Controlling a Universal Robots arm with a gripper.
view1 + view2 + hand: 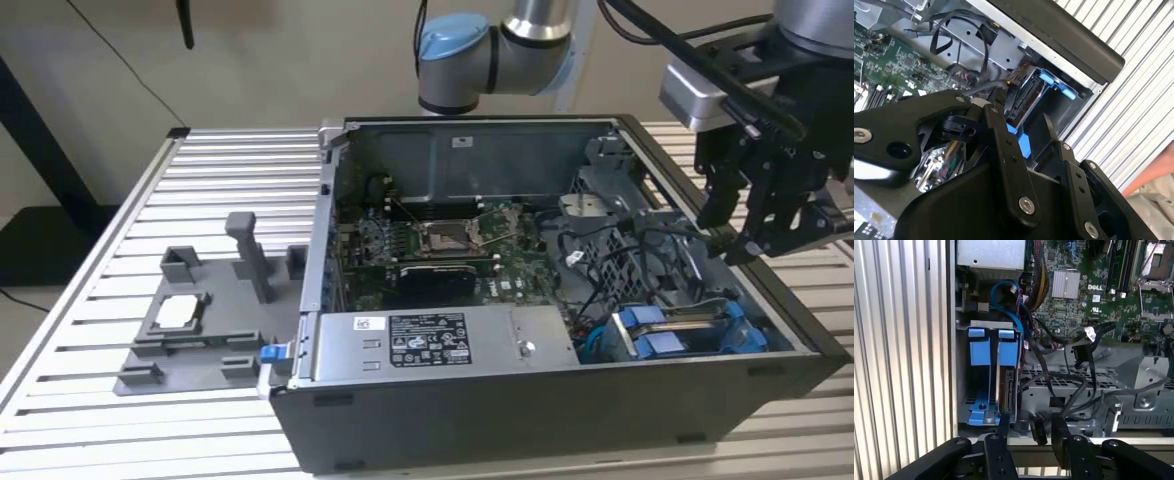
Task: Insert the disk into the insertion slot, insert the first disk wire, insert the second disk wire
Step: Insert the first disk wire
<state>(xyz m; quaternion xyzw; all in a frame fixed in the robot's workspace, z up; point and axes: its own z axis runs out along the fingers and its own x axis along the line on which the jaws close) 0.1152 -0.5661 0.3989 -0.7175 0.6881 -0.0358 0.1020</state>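
The disk (1006,387) stands edge-on inside the insertion slot (988,375), a grey metal cage with blue fittings in a corner of the open computer case. In the exterior view the slot (681,330) is at the case's front right, and the disk (683,316) shows between the blue fittings. My gripper (738,235) hangs above the case's right wall, higher than the cage. It is open in both wrist views (1031,432) (1026,132). A loose black wire connector (1037,430) lies beneath the gap, apart from the fingers (1003,427). Other black wires (1074,347) lie loose beside the cage.
A grey labelled power-supply box (427,340) sits at the case front. The motherboard (454,245) covers part of the case floor. A grey fixture tray (200,330) rests on the slatted table at the exterior view's left. A blue cable (1010,305) loops above the cage.
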